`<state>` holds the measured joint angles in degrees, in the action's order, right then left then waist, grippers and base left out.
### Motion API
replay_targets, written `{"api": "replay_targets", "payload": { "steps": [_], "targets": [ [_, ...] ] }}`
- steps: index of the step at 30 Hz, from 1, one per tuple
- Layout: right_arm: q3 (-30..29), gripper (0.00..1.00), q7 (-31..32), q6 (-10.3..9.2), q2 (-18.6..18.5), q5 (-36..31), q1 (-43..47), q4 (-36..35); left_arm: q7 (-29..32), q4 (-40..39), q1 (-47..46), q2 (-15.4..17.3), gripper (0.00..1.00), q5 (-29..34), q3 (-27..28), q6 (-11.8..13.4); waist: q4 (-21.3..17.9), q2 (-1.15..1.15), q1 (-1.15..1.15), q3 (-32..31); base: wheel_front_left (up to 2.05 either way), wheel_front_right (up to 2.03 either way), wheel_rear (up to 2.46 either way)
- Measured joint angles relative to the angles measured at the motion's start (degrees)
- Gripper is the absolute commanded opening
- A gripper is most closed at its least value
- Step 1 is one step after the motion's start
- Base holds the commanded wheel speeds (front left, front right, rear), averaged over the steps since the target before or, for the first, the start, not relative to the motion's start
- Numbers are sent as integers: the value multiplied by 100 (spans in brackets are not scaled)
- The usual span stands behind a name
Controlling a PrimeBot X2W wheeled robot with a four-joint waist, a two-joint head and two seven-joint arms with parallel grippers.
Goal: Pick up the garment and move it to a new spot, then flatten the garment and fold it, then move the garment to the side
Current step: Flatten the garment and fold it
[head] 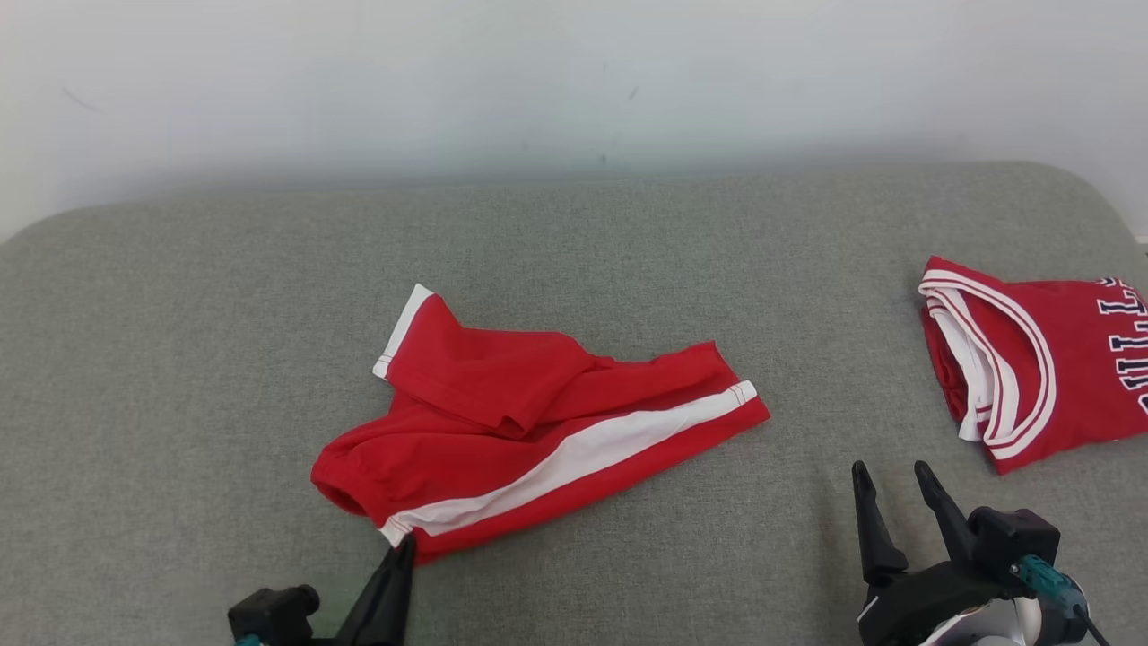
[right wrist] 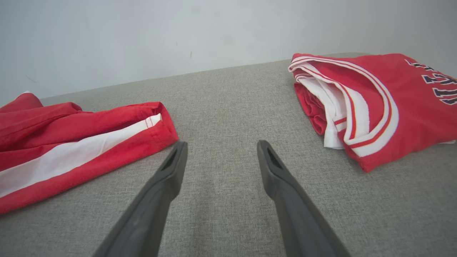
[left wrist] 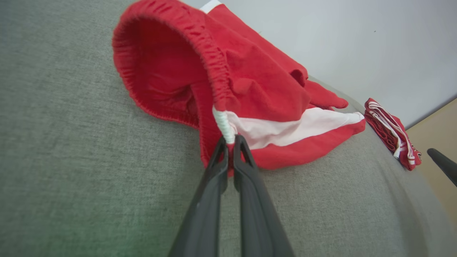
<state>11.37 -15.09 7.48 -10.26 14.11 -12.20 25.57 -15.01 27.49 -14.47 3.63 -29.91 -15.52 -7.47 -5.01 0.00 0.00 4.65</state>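
While the head view looks down, we log the red shorts (head: 538,422) lying crumpled near the middle of the grey cushion (head: 179,359). The white side stripe faces up, the waistband sits toward the lower left, and one leg is folded over. The left gripper (head: 399,552) is at the bottom edge, fingers pressed together, tips at the waistband where the stripe ends. The right gripper (head: 890,471) is at the lower right with fingers spread, clear of cloth, between the shorts and a folded red jersey (head: 1049,368) at the right edge. A pale wall (head: 538,81) stands behind.

Left wrist view: we see the left gripper (left wrist: 232,141) pinching the white part of the elastic waistband. The shorts (left wrist: 264,89) gape open at the waist and trail away across the cushion (left wrist: 71,142). The jersey (left wrist: 389,132) lies well beyond.

Right wrist view: the right gripper (right wrist: 221,146) has its fingers wide apart over bare cushion (right wrist: 221,100), holding nothing. The shorts' leg hem (right wrist: 71,150) lies near on the left, the jersey (right wrist: 375,103) on the right.
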Motion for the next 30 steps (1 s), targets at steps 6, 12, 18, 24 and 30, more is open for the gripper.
{"api": "replay_targets", "payload": {
  "steps": [6, 12, 18, 24, 30],
  "targets": [
    [-37, 100, 0, 0, 71, 0, 37, 13, -1, -12, -76, 399, 0, 13, -46, 0, 80, 0, 0, -83, 0, 0, 0],
    [-59, 100, 0, 0, 124, 1, 97, 21, -1, 152, -103, 953, 0, -277, -213, 0, 176, 0, 0, -126, 0, 0, 0],
    [-35, 100, 0, 0, 192, -8, 100, 16, -1, 305, -174, 1222, 100, -407, -394, 0, 231, 0, 0, -138, 0, 0, 0],
    [13, 100, -1, 0, 211, -7, 104, -14, 0, 323, -42, 946, 100, -42, 181, 82, 226, 0, 0, -222, 0, 0, 0],
    [2, 100, -1, 0, 257, -37, 166, -186, 0, -59, 376, 554, 100, 784, 914, 365, 173, 0, 0, -354, 0, 0, 0]
  ]
}}
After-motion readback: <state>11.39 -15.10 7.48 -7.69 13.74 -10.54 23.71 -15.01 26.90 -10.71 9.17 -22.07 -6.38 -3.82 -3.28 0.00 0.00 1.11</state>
